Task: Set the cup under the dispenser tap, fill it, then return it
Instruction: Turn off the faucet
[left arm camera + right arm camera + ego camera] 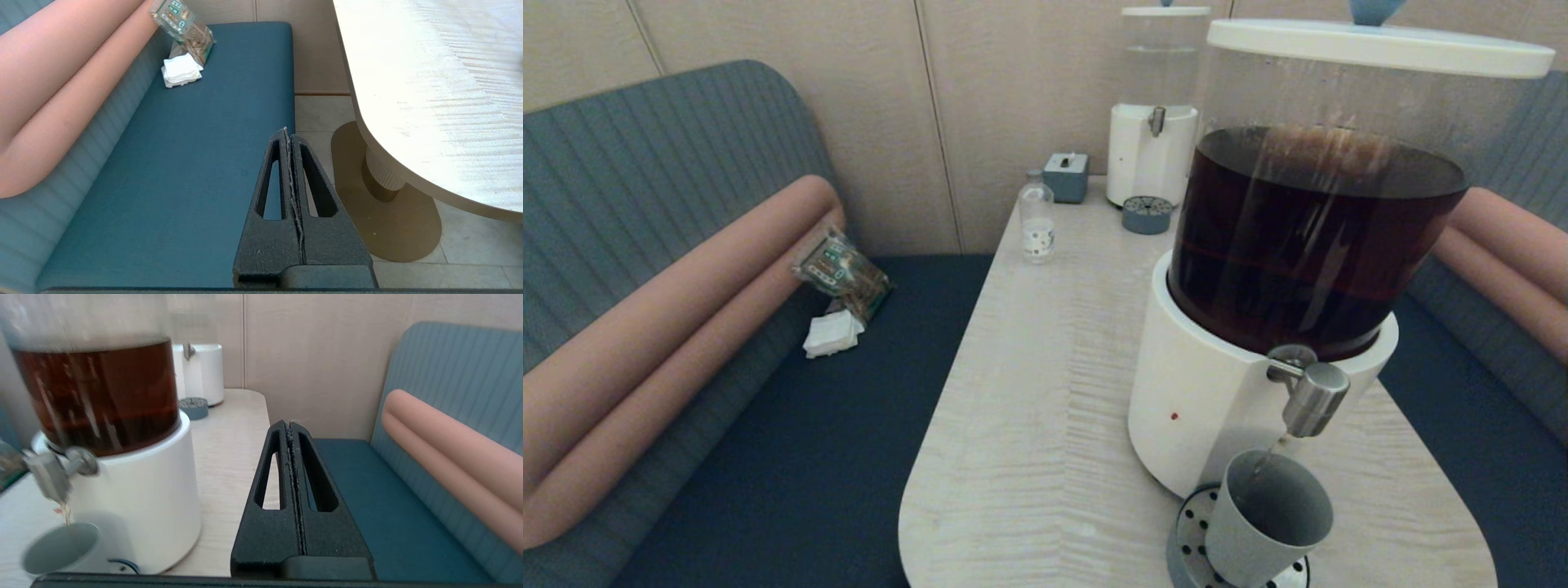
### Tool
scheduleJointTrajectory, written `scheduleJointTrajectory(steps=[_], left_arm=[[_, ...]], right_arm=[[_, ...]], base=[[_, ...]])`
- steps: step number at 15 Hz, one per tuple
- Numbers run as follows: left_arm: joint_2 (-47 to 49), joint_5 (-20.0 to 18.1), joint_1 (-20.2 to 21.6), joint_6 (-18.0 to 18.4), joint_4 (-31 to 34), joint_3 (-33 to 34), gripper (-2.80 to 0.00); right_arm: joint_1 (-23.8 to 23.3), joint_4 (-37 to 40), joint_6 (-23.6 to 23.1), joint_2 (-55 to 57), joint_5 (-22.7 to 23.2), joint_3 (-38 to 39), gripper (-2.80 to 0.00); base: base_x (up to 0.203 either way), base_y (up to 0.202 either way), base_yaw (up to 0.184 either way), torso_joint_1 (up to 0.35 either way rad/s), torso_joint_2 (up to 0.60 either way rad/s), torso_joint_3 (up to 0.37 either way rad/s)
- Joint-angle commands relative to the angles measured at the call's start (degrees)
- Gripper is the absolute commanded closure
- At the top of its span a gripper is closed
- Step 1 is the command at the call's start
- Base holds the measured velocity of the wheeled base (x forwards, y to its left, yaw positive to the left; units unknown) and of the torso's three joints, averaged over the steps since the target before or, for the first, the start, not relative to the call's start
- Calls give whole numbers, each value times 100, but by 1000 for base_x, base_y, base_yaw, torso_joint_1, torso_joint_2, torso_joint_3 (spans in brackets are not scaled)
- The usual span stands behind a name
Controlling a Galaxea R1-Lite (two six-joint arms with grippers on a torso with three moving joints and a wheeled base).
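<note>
The grey cup [1270,516] stands on the perforated drip tray [1186,537] directly below the steel dispenser tap [1313,398]. A thin stream of liquid falls from the tap into the cup, which also shows in the right wrist view as the cup [61,549] under the tap [48,478]. The big dispenser [1298,269] holds dark brown liquid. My right gripper [291,425] is shut and empty, off to the right of the dispenser, over the table's edge. Beside the table, above the bench seat, my left gripper [286,131] is shut and empty. Neither gripper appears in the head view.
A smaller clear-liquid dispenser [1153,122] with its own drip tray [1147,215] stands at the table's far end, next to a clear bottle [1037,216] and a small grey box [1066,176]. A snack packet [843,273] and napkins [832,333] lie on the left bench.
</note>
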Motion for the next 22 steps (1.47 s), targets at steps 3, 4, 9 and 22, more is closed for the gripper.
scheduleJointTrajectory(steps=[3, 4, 9, 22], left_arm=[[9, 0, 3, 0, -2, 7, 0], [9, 0, 3, 0, -2, -1, 0], [9, 0, 3, 0, -2, -1, 0], [9, -2, 3, 0, -2, -1, 0]], right_arm=[[69, -508, -305, -499, 8, 902, 0], [92, -726, -477, -605, -26, 1268, 0], [119, -1427, -949, -1156, 88, 2870, 0], [121, 81, -792, -1174, 943, 3223, 0]], base=[[0, 0, 0, 0, 0, 0], [0, 0, 0, 0, 0, 0], [0, 0, 0, 0, 0, 0], [0, 0, 0, 0, 0, 0]])
